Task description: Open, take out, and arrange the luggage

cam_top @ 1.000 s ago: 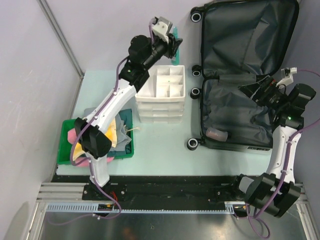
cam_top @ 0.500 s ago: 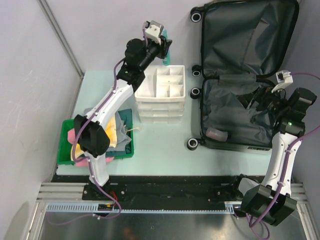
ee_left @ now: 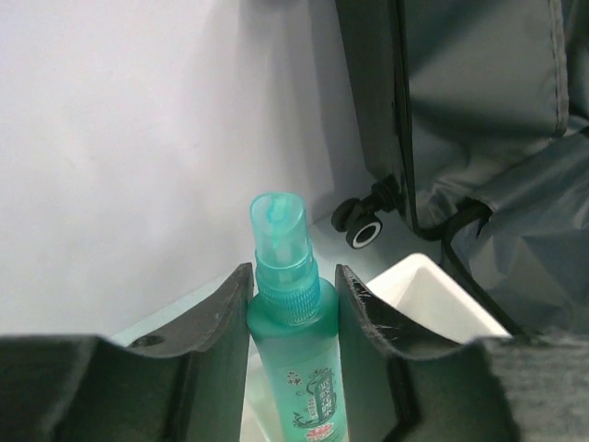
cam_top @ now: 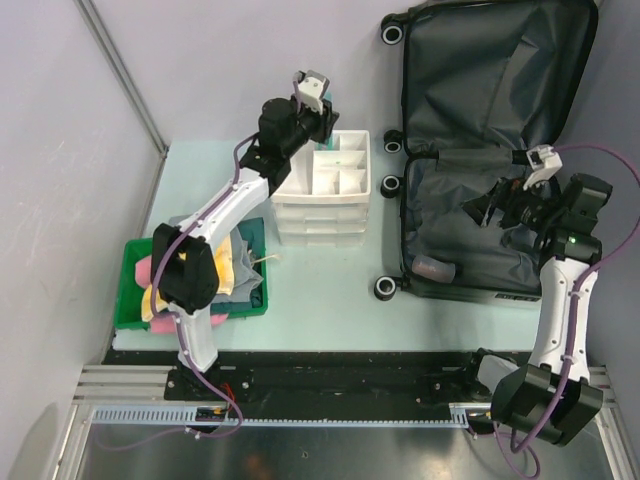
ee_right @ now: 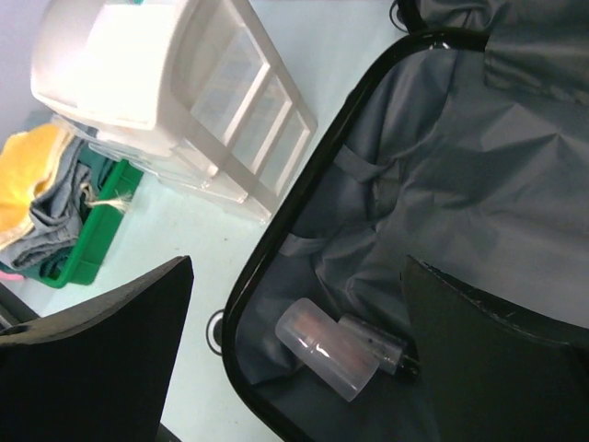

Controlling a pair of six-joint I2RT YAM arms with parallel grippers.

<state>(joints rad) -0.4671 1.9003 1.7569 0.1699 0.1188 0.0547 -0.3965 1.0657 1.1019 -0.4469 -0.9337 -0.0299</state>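
Between the left gripper's [ee_left: 293, 276] fingers [ee_left: 221, 322], the green bottle [ee_left: 294, 364] runs off the bottom edge, and its label print is too small to read. Beneath the right gripper [ee_right: 296, 276], the clear-capped bottle's [ee_right: 327, 345] dark end slips behind one finger [ee_right: 497, 368].

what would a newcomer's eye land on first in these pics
Most striking is the luggage, lying wide open at the far right of the table with its grey lining exposed. Next, the left gripper clamps a teal spray bottle upright over the far edge of the white drawer box. The right gripper hangs open over the luggage's near half, where a small clear-capped bottle lies in the lining.
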